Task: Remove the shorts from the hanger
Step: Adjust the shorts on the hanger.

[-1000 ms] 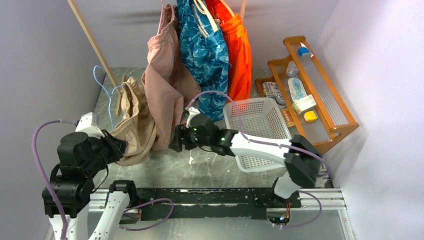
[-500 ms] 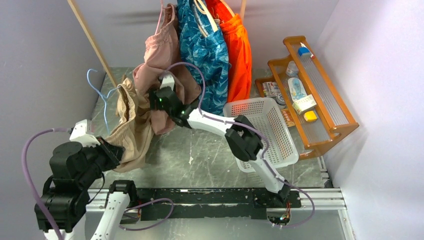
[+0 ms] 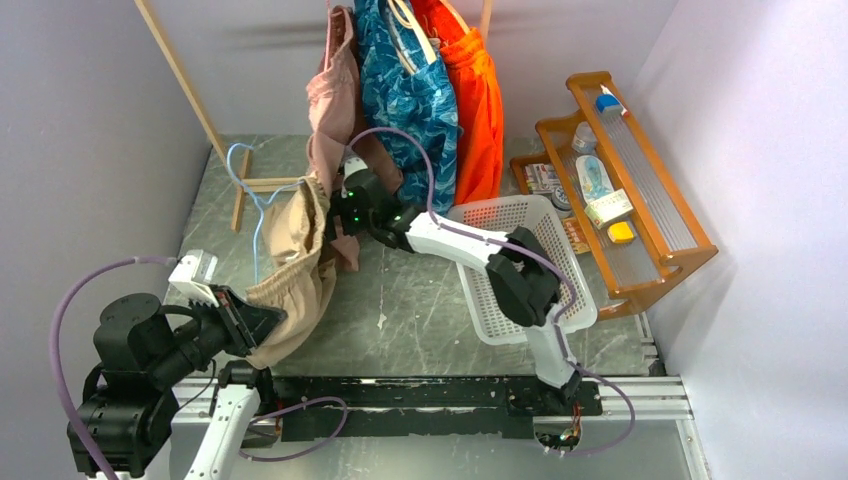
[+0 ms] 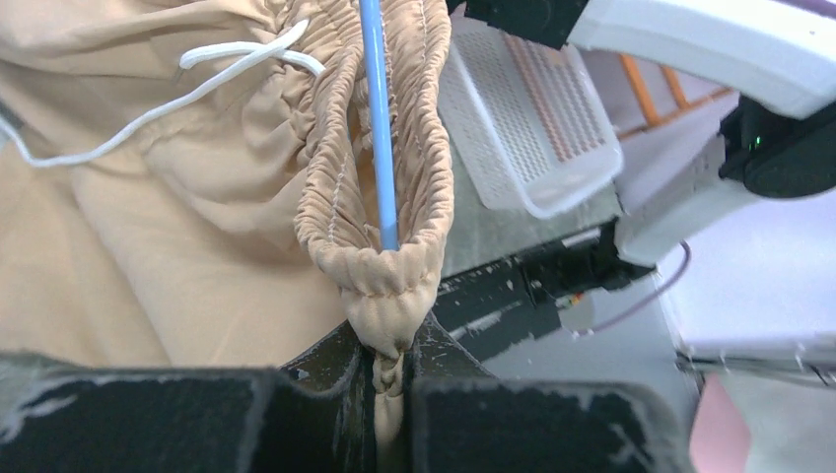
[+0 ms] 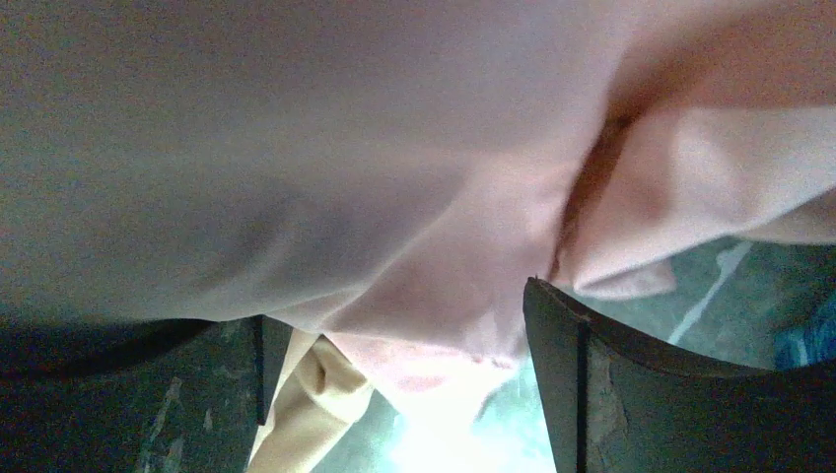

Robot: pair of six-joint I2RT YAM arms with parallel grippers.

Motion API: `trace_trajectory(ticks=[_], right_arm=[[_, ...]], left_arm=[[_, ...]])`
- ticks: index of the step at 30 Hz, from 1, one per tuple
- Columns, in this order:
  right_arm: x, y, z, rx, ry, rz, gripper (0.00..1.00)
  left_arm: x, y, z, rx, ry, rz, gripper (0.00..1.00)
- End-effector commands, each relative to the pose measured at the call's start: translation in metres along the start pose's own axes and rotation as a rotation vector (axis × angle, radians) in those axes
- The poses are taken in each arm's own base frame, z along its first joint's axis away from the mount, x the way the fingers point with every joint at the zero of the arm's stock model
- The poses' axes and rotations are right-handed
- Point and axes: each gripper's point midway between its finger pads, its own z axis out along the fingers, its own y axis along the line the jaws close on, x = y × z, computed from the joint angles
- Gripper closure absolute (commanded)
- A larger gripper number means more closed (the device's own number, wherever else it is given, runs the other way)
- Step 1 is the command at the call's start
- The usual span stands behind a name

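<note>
1. left gripper (image 4: 389, 379): jaws pressed together, pinching the gathered waistband end of the tan shorts (image 4: 197, 217).
2. right gripper (image 5: 409, 394): jaws spread wide, with the pink shorts (image 5: 394, 197) draped against and between the fingers (image 5: 562, 374); no grip was visible.
3. Left wrist view only: the blue hanger (image 4: 380, 128) ran inside the elastic waistband down to the pinched fold, and a white drawstring (image 4: 237, 59) lay loose on the fabric.
4. Top view only: the tan shorts hung stretched from hanger to left gripper at the table's left. The pink shorts, blue patterned shorts (image 3: 410, 90) and orange shorts (image 3: 478, 100) hung at the back.
5. white basket (image 3: 500, 205): on the table (image 3: 420, 300), under the right forearm.
6. wooden rack (image 3: 660, 265): held a white bottle (image 3: 590, 178), small boxes and a yellow item (image 3: 621, 232).
</note>
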Motion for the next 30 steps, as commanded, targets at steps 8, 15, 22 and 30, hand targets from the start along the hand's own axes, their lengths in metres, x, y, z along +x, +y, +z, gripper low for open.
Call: trace_trajectory(ticks=[8, 15, 22, 30], right_arm=[[-0.017, -0.009, -0.119, -0.058, -0.061, 0.029, 0.08], [-0.018, -0.038, -0.114, -0.036, -0.027, 0.104, 0.09], [0.007, -0.046, -0.057, -0.027, 0.123, 0.079, 0.10], [0.007, -0.070, -0.081, 0.205, 0.121, -0.001, 0.08]], left_arm=[[-0.005, -0.022, -0.011, 0.104, -0.050, 0.072, 0.93], [0.007, -0.039, -0.027, 0.173, -0.033, 0.068, 0.93], [0.000, -0.044, -0.051, 0.115, -0.105, 0.072, 0.93], [0.008, -0.048, -0.043, 0.171, -0.035, 0.065, 0.93]])
